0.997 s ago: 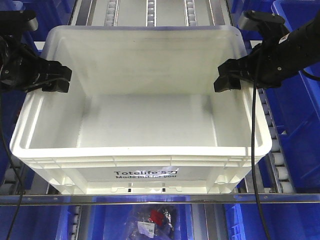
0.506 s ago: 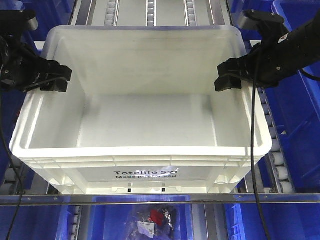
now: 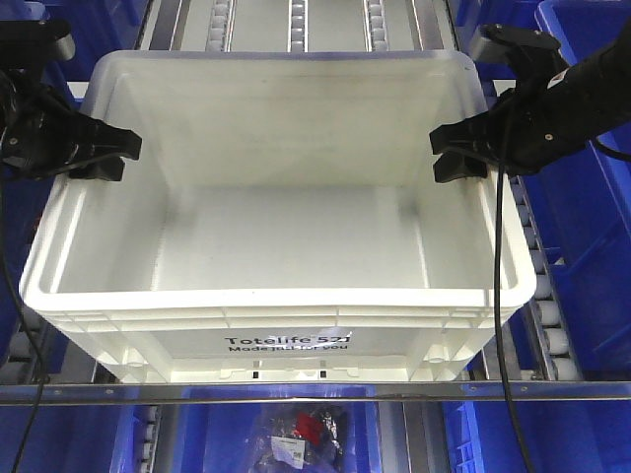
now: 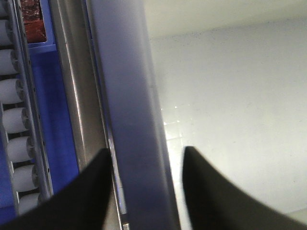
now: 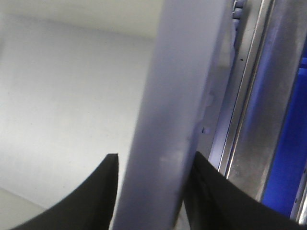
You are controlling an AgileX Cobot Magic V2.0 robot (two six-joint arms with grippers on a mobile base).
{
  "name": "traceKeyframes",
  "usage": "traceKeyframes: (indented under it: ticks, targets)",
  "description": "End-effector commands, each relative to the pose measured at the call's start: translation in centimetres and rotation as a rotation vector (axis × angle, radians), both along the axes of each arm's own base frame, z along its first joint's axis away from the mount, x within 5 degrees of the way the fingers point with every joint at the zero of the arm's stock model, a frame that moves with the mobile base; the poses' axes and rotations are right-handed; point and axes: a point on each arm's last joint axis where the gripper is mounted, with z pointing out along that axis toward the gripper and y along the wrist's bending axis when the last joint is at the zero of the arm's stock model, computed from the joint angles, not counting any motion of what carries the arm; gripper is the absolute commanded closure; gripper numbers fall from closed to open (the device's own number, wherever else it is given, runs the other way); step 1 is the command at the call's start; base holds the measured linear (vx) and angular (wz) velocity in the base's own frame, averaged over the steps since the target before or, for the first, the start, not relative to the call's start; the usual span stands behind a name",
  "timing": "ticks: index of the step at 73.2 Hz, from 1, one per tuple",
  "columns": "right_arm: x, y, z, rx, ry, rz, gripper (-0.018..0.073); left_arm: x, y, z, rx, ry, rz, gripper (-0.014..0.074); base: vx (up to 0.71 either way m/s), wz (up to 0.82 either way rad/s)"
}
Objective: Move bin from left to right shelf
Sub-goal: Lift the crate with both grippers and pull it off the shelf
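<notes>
Steel roller tracks run toward the far side under cool, even light; blue bins crowd left and right; a metal rail crosses near, above a lower blue bin holding a clear bag.

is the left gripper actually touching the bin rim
Cannot tell. In the left wrist view the left gripper straddles the rim of the bin: a gap shows at the inner finger, while the outer finger overlaps the rim edge ambiguously.

A warehouse: roller shelving and blue bins.
</notes>
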Motion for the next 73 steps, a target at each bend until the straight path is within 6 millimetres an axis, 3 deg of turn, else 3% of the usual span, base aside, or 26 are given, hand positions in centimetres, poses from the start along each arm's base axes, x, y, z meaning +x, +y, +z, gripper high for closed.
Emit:
traceKeyframes:
  ticks: [1,4,9,39,73]
  targets:
    - [-0.1,0.1,2.4,0.038,-0.097,-0.007,0.0505,-0.1,-0.2,2.2,-0.032,-0.106,0.001,0.0489,0.0,0.0]
    - [-0.1,0.1,2.4,0.039,-0.101,-0.007,0.0566,-0.1,-0.2,2.2,-0.032,-0.111,0.002,0.0539,0.0,0.0]
    - [0.0,0.1,2.4,0.039,-0.109,-0.009,0.0572,0.0,-0.2,2.3,-0.033,-0.118,0.003,0.0606,0.0,0.0]
    - [-0.4,0.0,3.3,0.043,-0.15,-0.001,0.0564,-0.3,-0.2,3.4,-0.043,-0.178,0.007,0.0604,0.0,0.0]
    - [-2.1,-0.2,5.8,0.056,-0.23,-0.001,0.0564,-1.3,0.0,4.9,-0.05,-0.231,0.007,0.0603,0.0,0.0]
